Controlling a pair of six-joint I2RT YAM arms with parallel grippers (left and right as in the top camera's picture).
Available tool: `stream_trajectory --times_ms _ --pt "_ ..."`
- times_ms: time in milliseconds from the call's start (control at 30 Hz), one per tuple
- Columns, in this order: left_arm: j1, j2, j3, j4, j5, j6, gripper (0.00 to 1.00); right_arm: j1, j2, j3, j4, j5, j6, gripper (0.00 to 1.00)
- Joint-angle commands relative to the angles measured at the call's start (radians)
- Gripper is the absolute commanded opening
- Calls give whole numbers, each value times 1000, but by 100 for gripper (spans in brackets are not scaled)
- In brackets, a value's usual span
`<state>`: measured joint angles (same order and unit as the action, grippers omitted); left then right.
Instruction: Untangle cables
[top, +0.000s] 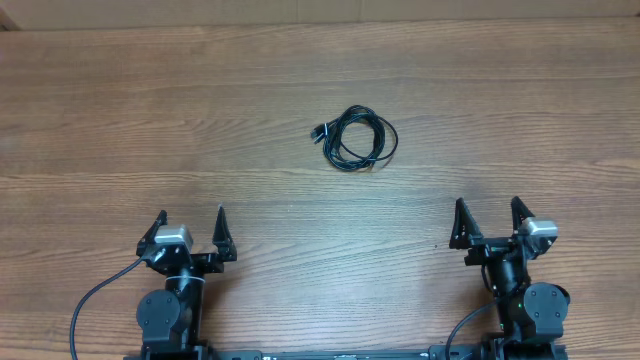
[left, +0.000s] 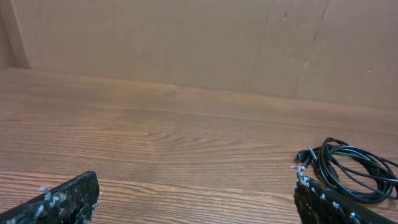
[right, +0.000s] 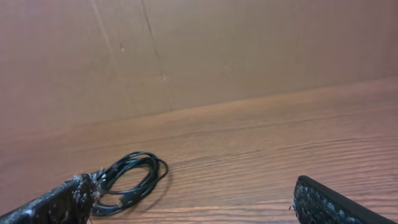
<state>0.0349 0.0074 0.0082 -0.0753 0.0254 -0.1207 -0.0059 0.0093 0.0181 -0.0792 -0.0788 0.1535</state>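
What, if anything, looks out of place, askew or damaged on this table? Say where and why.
Nothing stands out. The cables lie in one small coiled bundle on the table. The left gripper and right gripper sit open near the front edge, apart from it, holding nothing.

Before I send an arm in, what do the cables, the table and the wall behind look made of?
The cables: thin black cords, likely a rubber or plastic jacket, going by the slight sheen and loose, floppy loops. The table: brown wood grain, smooth and matte; it could be laminate rather than solid wood. The wall: cardboard, judging by its dull tan face and creases.
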Motion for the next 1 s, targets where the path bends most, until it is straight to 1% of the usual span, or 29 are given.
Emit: stream_trajectory --times_ms 0,33,67,100,133,167,267,400,433,533,700,800,867,967 --pt "4 3 -3 -3 1 -34 100 -1 -6 -10 10 -37 80 100" --pt "3 5 -2 0 29 -95 100 -1 -6 -10 9 -67 79 100" --pt "3 5 1 5 80 -98 100 -1 -6 -8 9 -91 80 100" --pt "4 6 16 -5 137 -51 100 -1 -6 0 5 -121 84 100" --pt "3 6 44 -47 177 -14 100 -1 -6 13 -2 -154 87 100" --pt "3 6 72 -89 176 -5 100 -1 -6 27 -3 -180 87 100" --pt "3 14 213 -269 103 16 100 -1 -2 100 -40 -194 86 100" --pt "3 68 400 -399 51 47 100 -1 60 240 -147 -192 85 100" --pt "3 116 484 -431 50 47 100 -1 118 315 -179 -193 86 100" --pt "3 224 613 -473 57 47 100 -1 240 451 -234 -201 86 100" --pt "3 434 832 -565 137 47 100 -1 496 728 -360 -285 82 100" --pt "3 574 974 -624 185 46 100 -1 676 933 -504 -327 60 100" --pt "3 668 1072 -669 194 47 100 -1 814 1087 -606 -390 5 100" --pt "3 797 1201 -726 200 47 100 0 1000 1298 -738 -409 -13 100"
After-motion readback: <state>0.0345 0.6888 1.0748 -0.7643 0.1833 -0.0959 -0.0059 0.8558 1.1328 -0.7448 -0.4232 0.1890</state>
